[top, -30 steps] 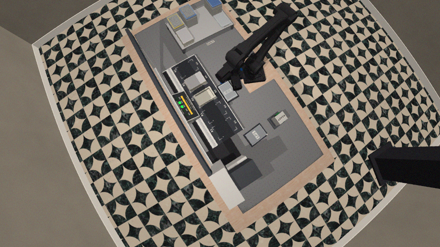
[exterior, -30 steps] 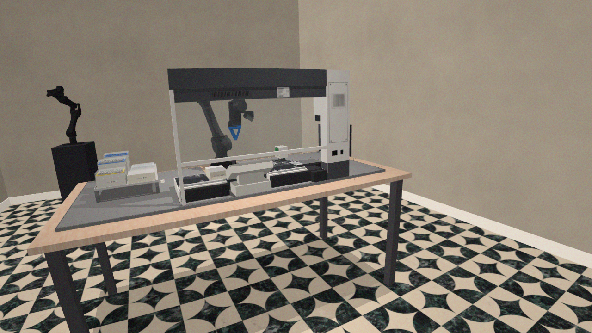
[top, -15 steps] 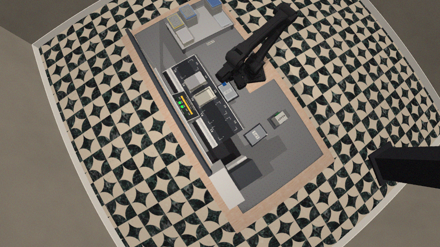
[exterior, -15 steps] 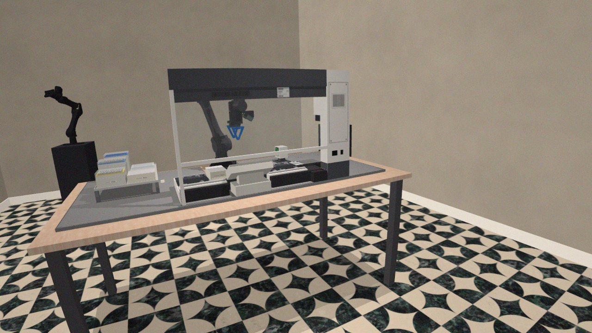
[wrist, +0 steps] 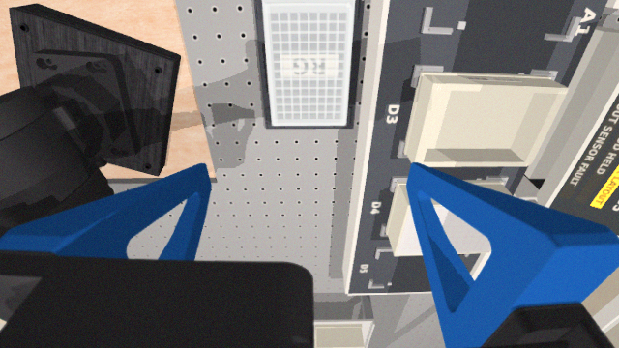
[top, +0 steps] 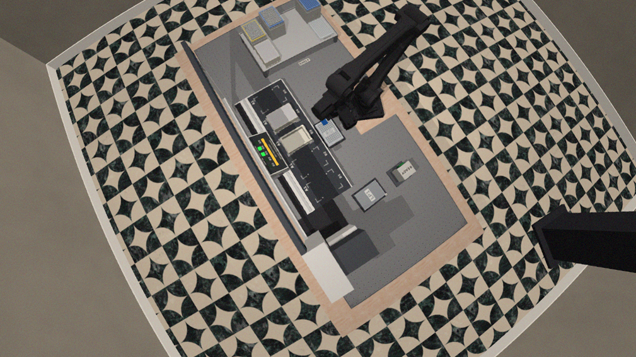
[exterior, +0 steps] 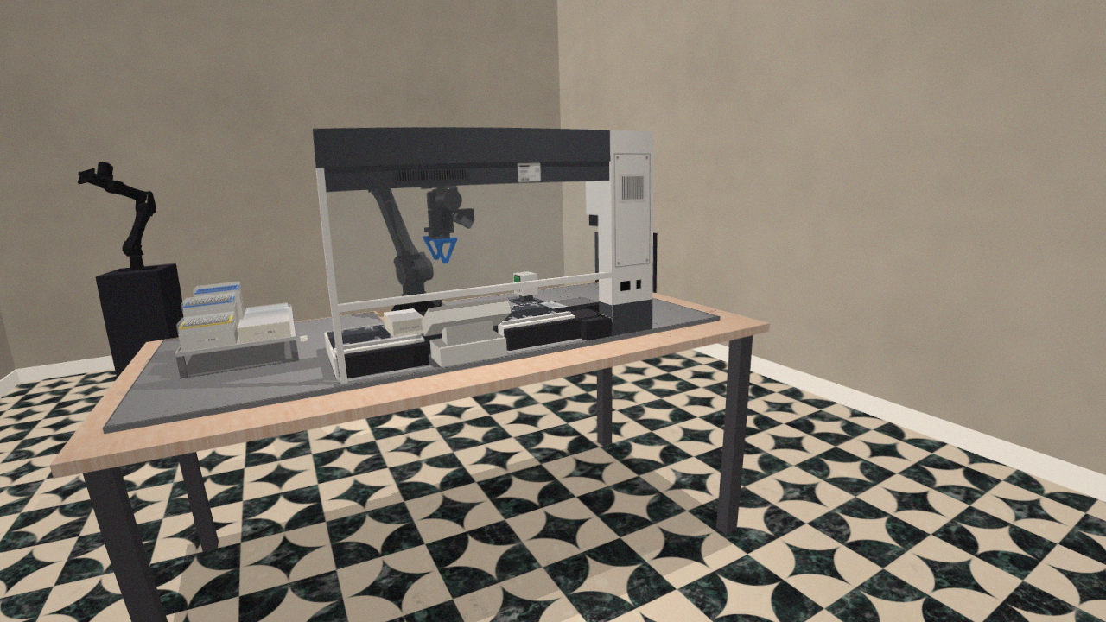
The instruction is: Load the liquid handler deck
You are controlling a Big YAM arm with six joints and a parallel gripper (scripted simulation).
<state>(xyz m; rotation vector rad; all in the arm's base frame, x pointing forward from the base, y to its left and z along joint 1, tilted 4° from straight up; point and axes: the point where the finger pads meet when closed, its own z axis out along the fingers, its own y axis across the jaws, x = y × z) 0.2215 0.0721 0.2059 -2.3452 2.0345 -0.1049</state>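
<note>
My gripper [top: 325, 121] [exterior: 441, 249] [wrist: 309, 174] is open and empty, with its blue fingers spread wide. It hangs high above the perforated table between the arm's base [wrist: 97, 92] and the deck, just short of the gridded regrip nest RG [wrist: 308, 68] [top: 329, 132]. A cream open reservoir [wrist: 479, 121] [top: 297, 139] sits in D3. A pale block [wrist: 401, 222] [top: 283, 116] sits in D4, partly hidden by my right finger. D2 [wrist: 488, 34] [top: 312, 161] is bare. The SHELF [top: 296, 39] holds two low white plates [top: 323, 28] [top: 267, 53]; I cannot read their labels.
Tip racks with blue [top: 308, 1], blue-grey [top: 272, 17] and yellow [top: 254, 30] trim stand on the SHELF. Lid park LP1 [top: 369, 194] and the READY key [top: 404, 170] lie on the far side of the arm's base. The handler's frame and status panel [top: 270, 154] border the deck.
</note>
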